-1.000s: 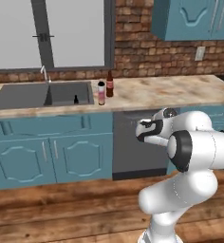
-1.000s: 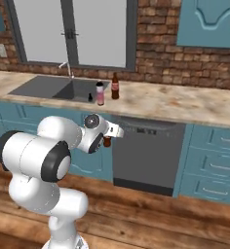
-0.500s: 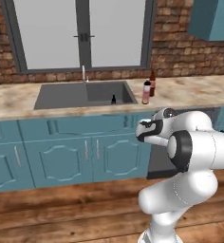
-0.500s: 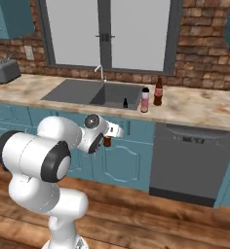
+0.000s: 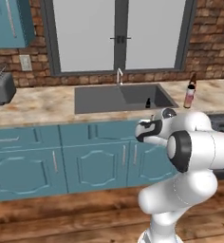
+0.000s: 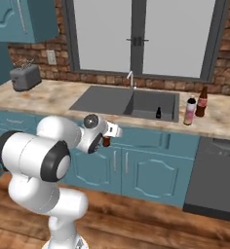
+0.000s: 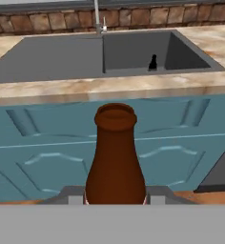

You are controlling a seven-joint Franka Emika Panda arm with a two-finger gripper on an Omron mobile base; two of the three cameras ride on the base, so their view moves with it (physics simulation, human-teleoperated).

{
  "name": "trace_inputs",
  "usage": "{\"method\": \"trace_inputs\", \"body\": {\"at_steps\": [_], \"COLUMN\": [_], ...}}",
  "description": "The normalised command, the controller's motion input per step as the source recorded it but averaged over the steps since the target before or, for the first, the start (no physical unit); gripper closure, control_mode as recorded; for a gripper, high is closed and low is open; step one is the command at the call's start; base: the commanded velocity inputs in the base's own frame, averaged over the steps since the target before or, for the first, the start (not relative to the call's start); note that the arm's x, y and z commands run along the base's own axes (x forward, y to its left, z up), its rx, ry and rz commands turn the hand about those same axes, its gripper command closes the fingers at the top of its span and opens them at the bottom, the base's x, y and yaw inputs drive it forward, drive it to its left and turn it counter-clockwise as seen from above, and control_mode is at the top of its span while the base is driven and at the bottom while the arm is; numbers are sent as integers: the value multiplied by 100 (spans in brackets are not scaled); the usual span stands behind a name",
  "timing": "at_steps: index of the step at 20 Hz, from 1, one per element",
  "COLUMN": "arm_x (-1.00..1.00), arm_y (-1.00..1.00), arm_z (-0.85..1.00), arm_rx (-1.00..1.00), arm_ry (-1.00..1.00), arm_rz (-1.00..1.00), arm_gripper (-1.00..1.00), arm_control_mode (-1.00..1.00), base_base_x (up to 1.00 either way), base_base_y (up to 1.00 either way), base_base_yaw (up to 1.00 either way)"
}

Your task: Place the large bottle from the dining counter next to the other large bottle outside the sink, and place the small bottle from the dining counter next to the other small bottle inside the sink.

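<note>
Carrying the small bottle toward the sink, the robot holds it low in front of the teal cabinet fronts, below the level of the counter. Far left in the right base view a toaster sits on that counter, well clear of the path. Next comes the basin with its chrome faucet, and inside it, near the right wall, stands the other small bottle. The gripper is clamped on the carried bottle, its jaws pressed against the lower body.

To do this step well, the arm should probably lift first so the bottle's base clears the counter edge, then move forward over the basin and lower it upright just beside the bottle already there, without knocking it.

The held bottle is dark brown, with a rounded body narrowing to a short neck and an open rimmed mouth; it stands upright. Further right, outside the sink, the pink-yellow bottle stands just beside the tall brown bottle.
</note>
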Motion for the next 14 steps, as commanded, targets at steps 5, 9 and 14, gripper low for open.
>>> {"method": "trace_inputs", "body": {"at_steps": [5, 9, 14], "arm_x": [0, 0, 0], "arm_y": [0, 0, 0], "arm_z": [0, 0, 0], "arm_rx": [0, 0, 0], "arm_ry": [0, 0, 0], "arm_rz": [0, 0, 0], "arm_gripper": [100, 100, 100], "arm_control_mode": [100, 100, 100], "base_base_x": [54, 33, 35], "base_base_y": [-10, -55, -61], "base_base_yaw": [-3, -3, -3]}}
